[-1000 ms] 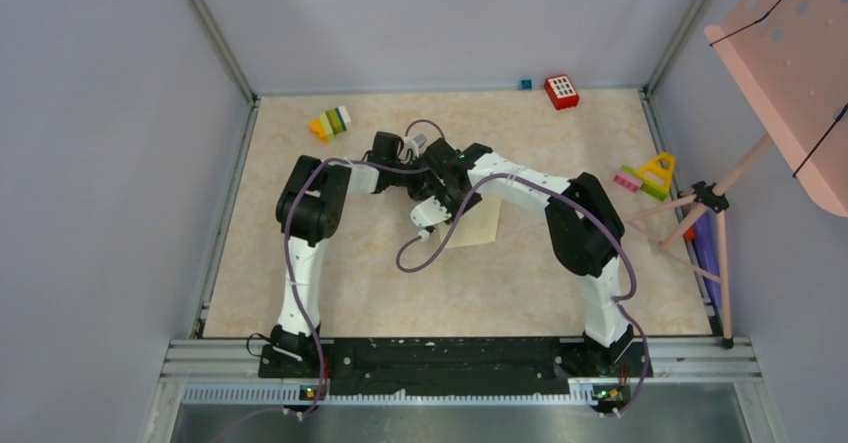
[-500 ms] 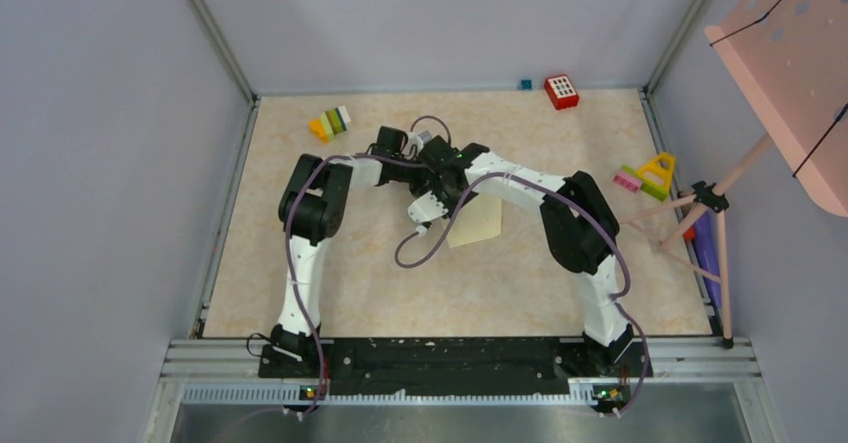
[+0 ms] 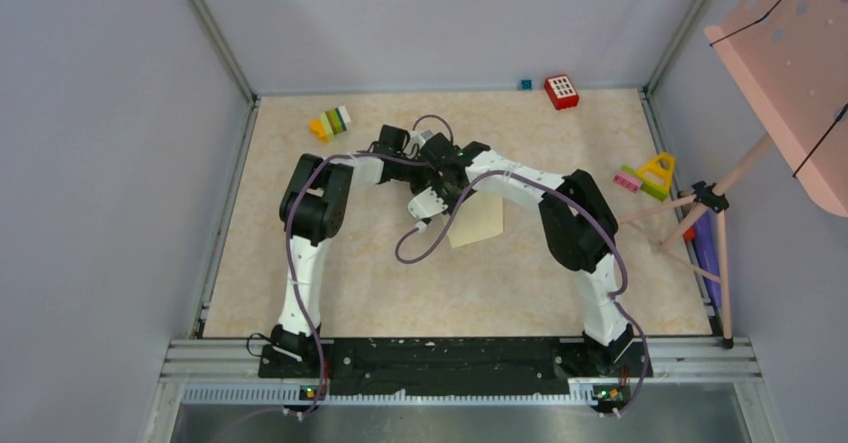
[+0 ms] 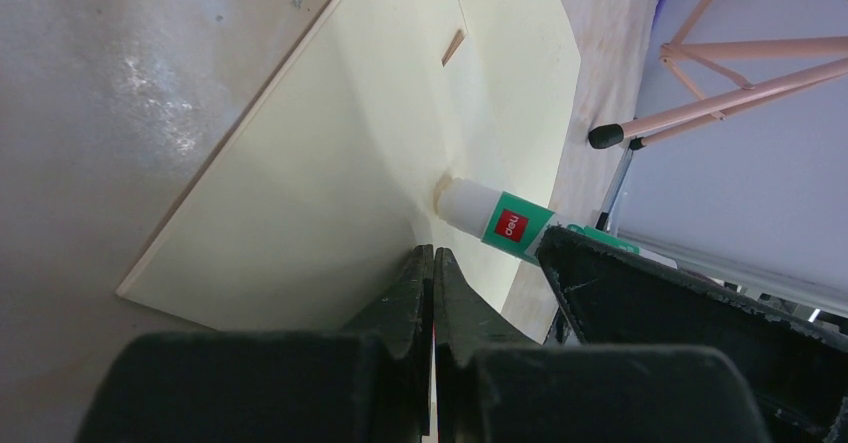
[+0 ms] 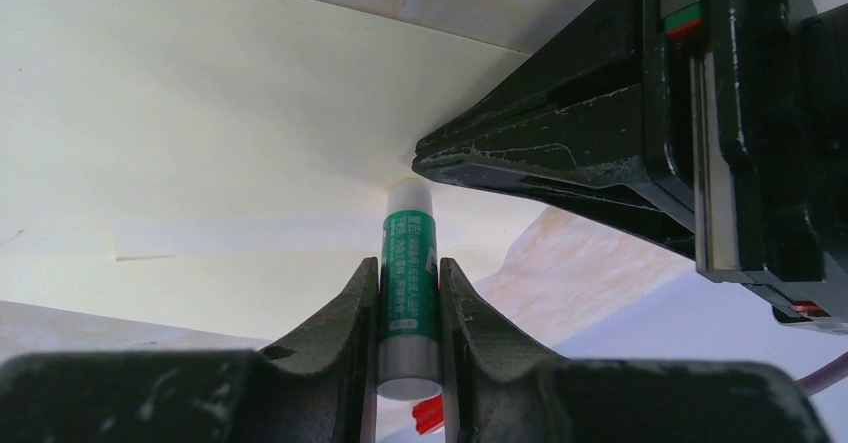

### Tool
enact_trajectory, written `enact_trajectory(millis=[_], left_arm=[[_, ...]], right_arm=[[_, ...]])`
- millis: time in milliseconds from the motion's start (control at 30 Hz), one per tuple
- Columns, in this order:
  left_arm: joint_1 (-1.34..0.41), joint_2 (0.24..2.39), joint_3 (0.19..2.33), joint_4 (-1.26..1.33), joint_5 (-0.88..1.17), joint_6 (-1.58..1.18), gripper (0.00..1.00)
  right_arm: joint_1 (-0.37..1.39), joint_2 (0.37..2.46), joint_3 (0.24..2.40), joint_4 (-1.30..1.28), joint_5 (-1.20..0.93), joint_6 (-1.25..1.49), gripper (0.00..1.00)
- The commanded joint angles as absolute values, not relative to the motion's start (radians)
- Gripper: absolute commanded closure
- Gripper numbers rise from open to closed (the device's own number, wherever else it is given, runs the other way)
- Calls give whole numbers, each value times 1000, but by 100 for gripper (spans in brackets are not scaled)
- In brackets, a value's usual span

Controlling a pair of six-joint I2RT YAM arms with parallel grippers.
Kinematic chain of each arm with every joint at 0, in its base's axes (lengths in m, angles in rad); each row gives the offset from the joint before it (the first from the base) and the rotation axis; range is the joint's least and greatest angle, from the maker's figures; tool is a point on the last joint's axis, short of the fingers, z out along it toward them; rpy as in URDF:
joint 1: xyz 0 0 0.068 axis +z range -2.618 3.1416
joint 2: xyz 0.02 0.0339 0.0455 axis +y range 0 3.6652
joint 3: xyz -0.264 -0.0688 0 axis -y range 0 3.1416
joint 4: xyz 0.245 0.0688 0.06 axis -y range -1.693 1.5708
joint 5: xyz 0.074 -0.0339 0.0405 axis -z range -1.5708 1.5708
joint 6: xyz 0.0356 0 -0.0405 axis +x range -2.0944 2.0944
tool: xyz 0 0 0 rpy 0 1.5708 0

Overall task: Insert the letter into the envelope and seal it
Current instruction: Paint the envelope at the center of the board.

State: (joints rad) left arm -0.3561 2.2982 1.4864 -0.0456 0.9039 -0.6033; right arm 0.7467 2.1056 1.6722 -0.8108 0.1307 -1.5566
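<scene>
The pale cream envelope lies mid-table under both wrists. In the left wrist view the envelope lies flat on the table under my left gripper, which is shut with its tips on the envelope's top face. My right gripper is shut on a green and white glue stick. The stick's white tip touches the envelope just below the left gripper. From the left wrist the glue stick shows with its tip on the paper. The letter is hidden.
Stacked coloured blocks lie at the back left, with a red block and a small blue cube by the back wall. A yellow and pink toy lies right. A pink stand's tripod legs rise beside the right wall.
My left gripper is shut on the envelope's top face. Both wrists and the envelope have shifted slightly toward the back of the table.
</scene>
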Motion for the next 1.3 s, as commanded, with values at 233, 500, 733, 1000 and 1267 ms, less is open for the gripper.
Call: enact_trajectory(millis=[233,500,733,1000,1267], left_arm=[[-368,2341,1488,-94,821,-562,100],[-367,2339,1488,-97,813,-564,100],[-361,2273,1395,153,942,-676,70],[-352,2294,1208,870,1099,-1160,63],[-353,2334,1187,774,1032,-1135,97]], right_arm=[[735,2020,1612,-913,88,-1588,100],[747,1982,1586,-921,54,-1583,100],[747,1995,1637,-873,73,-1534,100],[747,1961,1673,-917,18,-1487,100],[746,1956,1681,-913,22,-1452,100]])
